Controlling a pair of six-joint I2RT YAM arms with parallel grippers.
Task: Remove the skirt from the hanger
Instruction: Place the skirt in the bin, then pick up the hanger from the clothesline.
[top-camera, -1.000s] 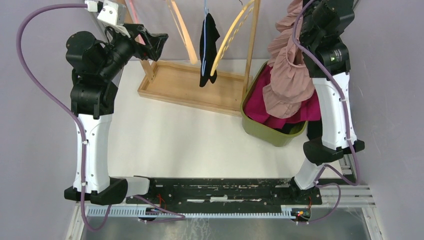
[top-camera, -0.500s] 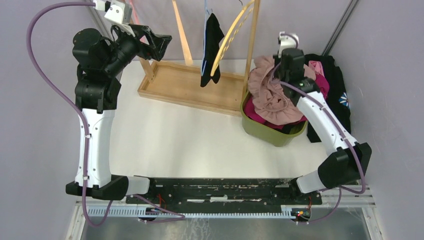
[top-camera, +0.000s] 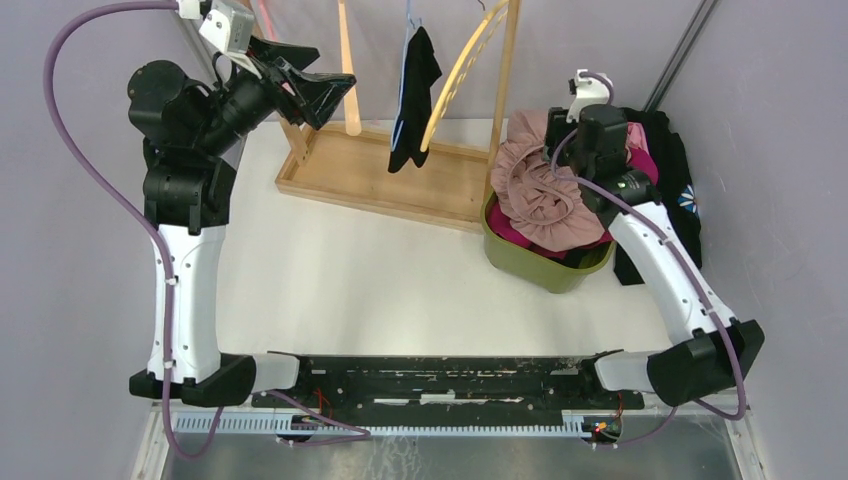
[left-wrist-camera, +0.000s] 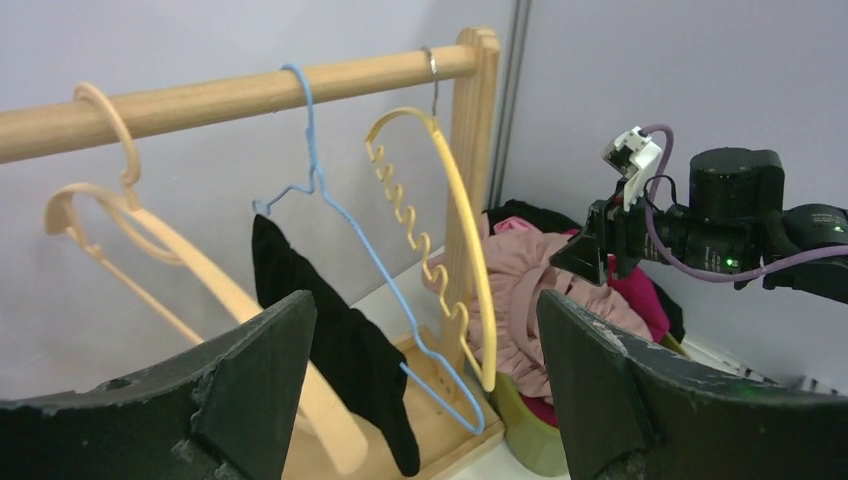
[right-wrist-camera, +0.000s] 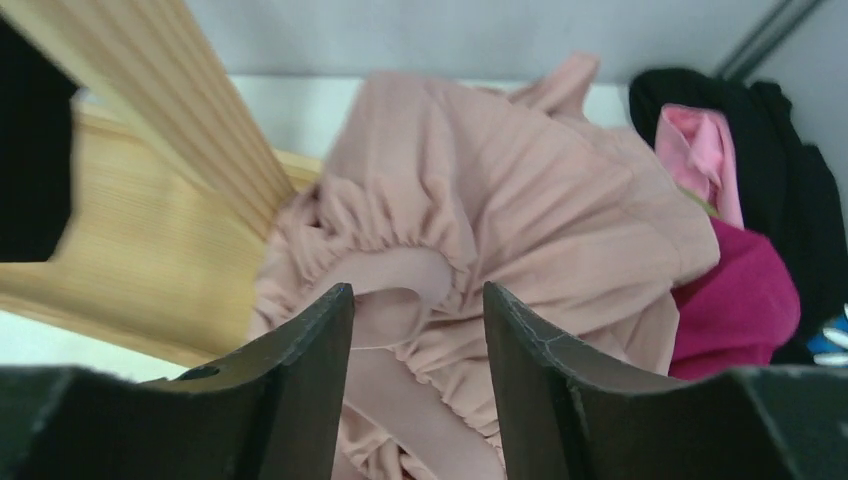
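The pink skirt (top-camera: 540, 195) lies bunched on top of the clothes in the green bin (top-camera: 530, 265), free of any hanger. My right gripper (top-camera: 566, 148) hovers just above it, open; in the right wrist view its fingers (right-wrist-camera: 417, 292) straddle the skirt's gathered waistband (right-wrist-camera: 400, 260) with nothing pinched. A yellow hanger (top-camera: 460, 75) hangs bare on the rail (left-wrist-camera: 230, 95). My left gripper (top-camera: 335, 70) is open, high up by the rack's left post, and looks along the rail (left-wrist-camera: 425, 300).
A blue hanger (left-wrist-camera: 340, 230) carries a black garment (top-camera: 412, 90). A bare wooden hanger (left-wrist-camera: 150, 250) hangs at the left. The rack's wooden tray base (top-camera: 380, 175) stands against the bin. Magenta cloth (right-wrist-camera: 735, 300) and dark clothes (top-camera: 675, 170) lie at the right.
My right gripper came down from high with the skirt, set it in the bin, and opened. The left gripper swung a little right toward the rack.
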